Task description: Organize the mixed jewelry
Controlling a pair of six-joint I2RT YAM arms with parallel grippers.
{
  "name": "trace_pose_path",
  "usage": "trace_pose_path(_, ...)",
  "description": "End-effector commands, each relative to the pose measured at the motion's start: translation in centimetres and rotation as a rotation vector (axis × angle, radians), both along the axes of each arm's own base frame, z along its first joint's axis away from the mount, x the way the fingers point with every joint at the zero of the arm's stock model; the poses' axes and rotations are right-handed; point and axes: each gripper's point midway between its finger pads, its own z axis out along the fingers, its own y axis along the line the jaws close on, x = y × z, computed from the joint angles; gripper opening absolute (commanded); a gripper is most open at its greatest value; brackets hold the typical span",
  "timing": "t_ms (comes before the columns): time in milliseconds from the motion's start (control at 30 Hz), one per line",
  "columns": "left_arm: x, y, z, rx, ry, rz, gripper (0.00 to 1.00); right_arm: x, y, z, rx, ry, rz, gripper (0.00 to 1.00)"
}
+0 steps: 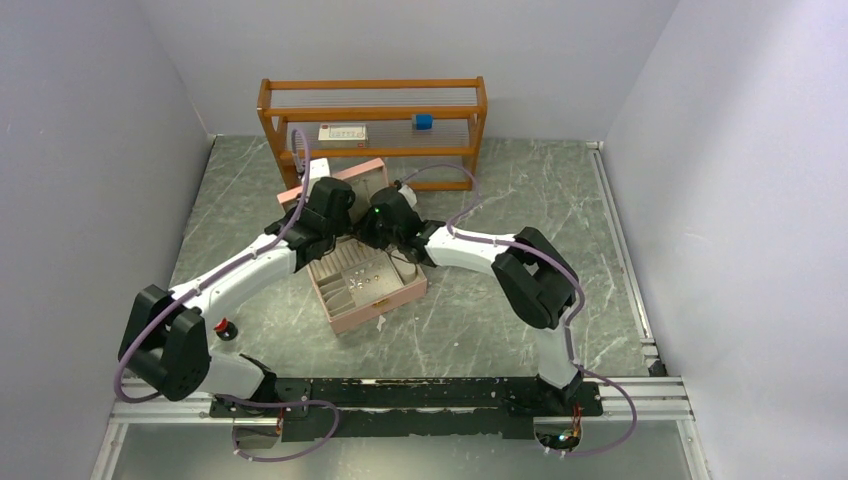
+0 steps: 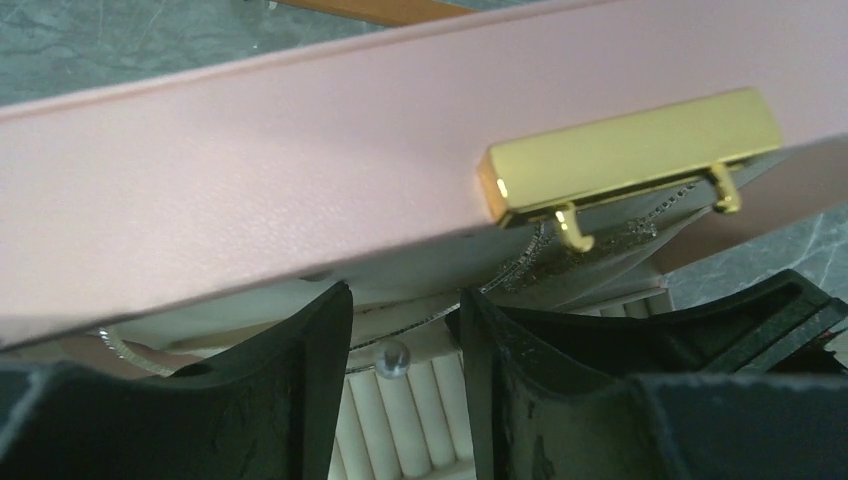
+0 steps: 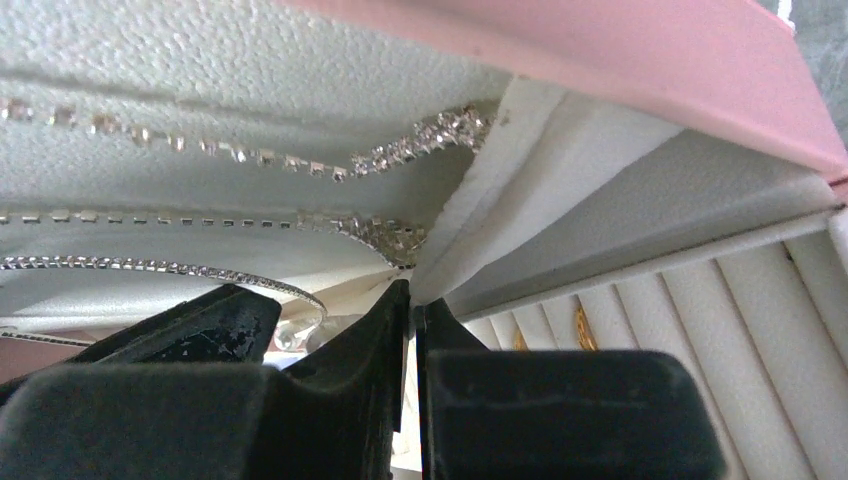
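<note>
A pink jewelry box (image 1: 385, 300) lies open mid-table, its lid (image 1: 350, 175) raised at the back. Small glinting pieces of the mixed jewelry (image 1: 360, 283) lie in its cream tray. Both grippers meet at the foot of the lid. My left gripper (image 2: 405, 300) is open under the lid's edge, below the gold clasp (image 2: 630, 150). A thin silver chain (image 2: 520, 265) with a round bead (image 2: 391, 357) crosses its gap. My right gripper (image 3: 412, 295) is shut on the corner of the lid's white pocket flap (image 3: 560, 200). Rhinestone chains (image 3: 420, 140) lie across the lining, and gold rings (image 3: 582, 325) sit in the ring rolls.
A wooden rack (image 1: 370, 100) stands behind the box, holding a white labelled box (image 1: 343, 133) and a blue cube (image 1: 423, 121). A small red-capped black cylinder (image 1: 224, 327) stands near the left arm's base. A metal rail (image 1: 620, 240) runs along the table's right edge.
</note>
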Motion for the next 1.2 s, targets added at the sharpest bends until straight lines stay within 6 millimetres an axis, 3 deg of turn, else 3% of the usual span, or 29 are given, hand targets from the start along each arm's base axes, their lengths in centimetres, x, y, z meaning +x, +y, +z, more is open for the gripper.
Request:
trace_pose_path(0,2.3,-0.7,2.0,-0.055,-0.088,0.036,0.48,-2.5,1.4,-2.5,-0.056,0.074,0.128,0.1)
trace_pose_path(267,2.7,-0.4,1.5,-0.06,-0.081,0.042,0.44,-3.0,1.4,-4.2,-0.115,0.111,0.164,0.1)
trace_pose_path(433,2.9,-0.3,2.3,-0.056,-0.093,0.035,0.44,-3.1,0.9,-3.9,-0.126,0.067,0.181,0.09)
trace_pose_path(567,3.1,-0.1,2.3,-0.062,-0.089,0.038,0.43,-3.6,0.7,-2.9,-0.108,0.015,0.217,0.09)
trace_pose_path(767,3.2,-0.2,2.2,-0.073,-0.081,0.033,0.42,-3.8,1.3,0.2,-0.017,-0.081,0.259,0.09)
trace_pose_path(867,3.1,-0.3,2.0,-0.076,-0.073,0.026,0.42,-3.2,1.4,1.8,0.019,-0.102,0.237,0.11)
trace_pose_path(1167,2.8,-0.5,1.7,-0.08,-0.057,0.017,0.42,-1.8,0.2,3.7,0.116,-0.075,0.171,0.27)
